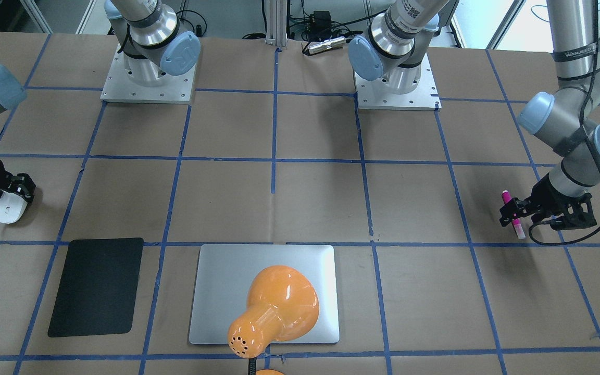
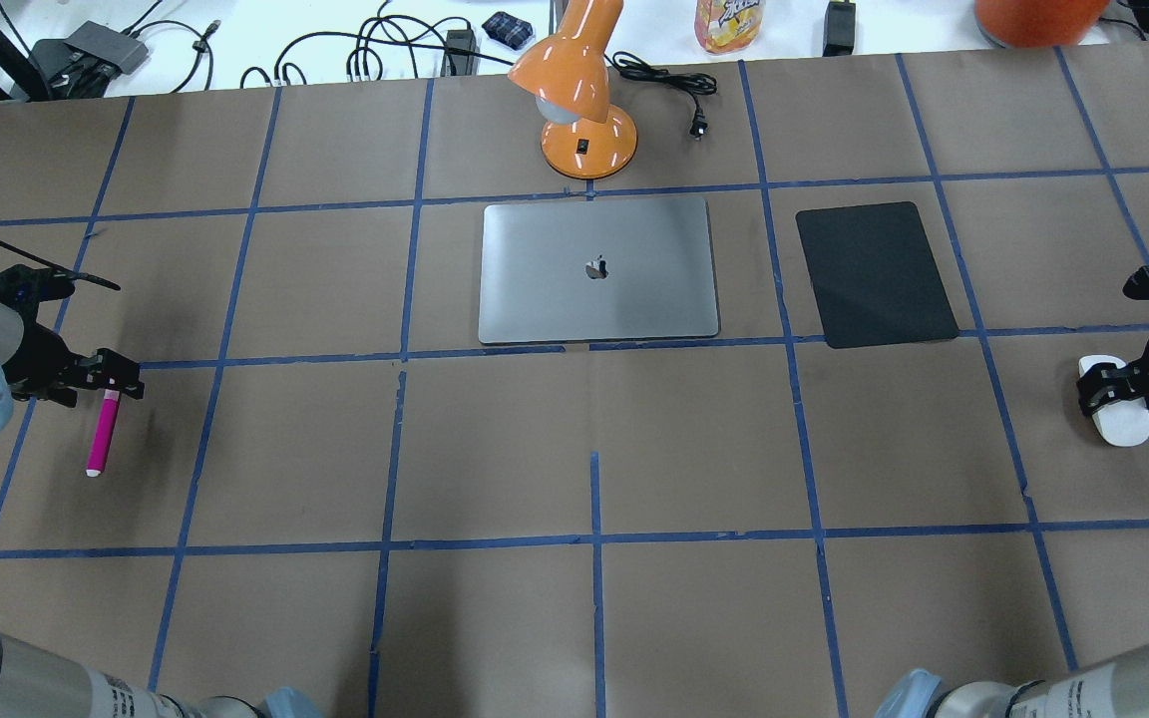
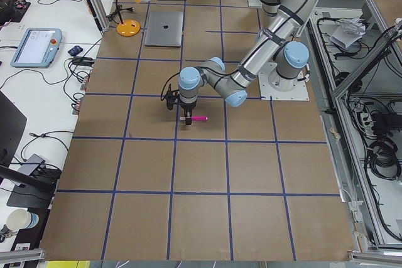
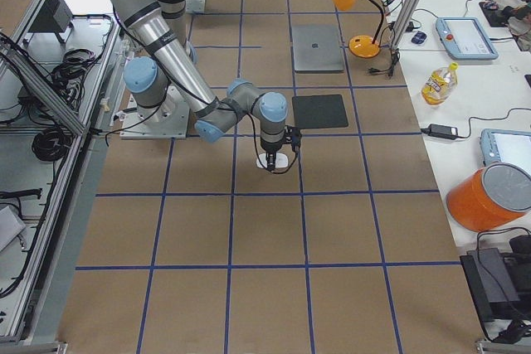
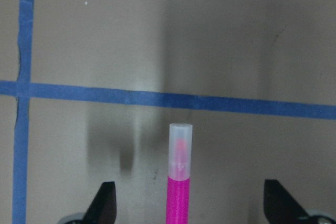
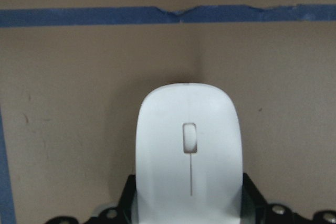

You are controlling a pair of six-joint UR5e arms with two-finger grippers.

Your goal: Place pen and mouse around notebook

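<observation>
The silver notebook lies flat at the table's far centre. At the far left lies the magenta pen, flat on the paper. My left gripper stands open over its upper end. In the left wrist view the pen runs up the middle, and both fingers stand well clear of it. At the far right the white mouse sits on the table. My right gripper is shut on the mouse, its black fingers pressed to the mouse's sides.
A black mat lies just right of the notebook. An orange desk lamp stands behind the notebook, its shade hanging over it in the front-facing view. Blue tape lines grid the brown paper. Cables and a bottle lie past the far edge.
</observation>
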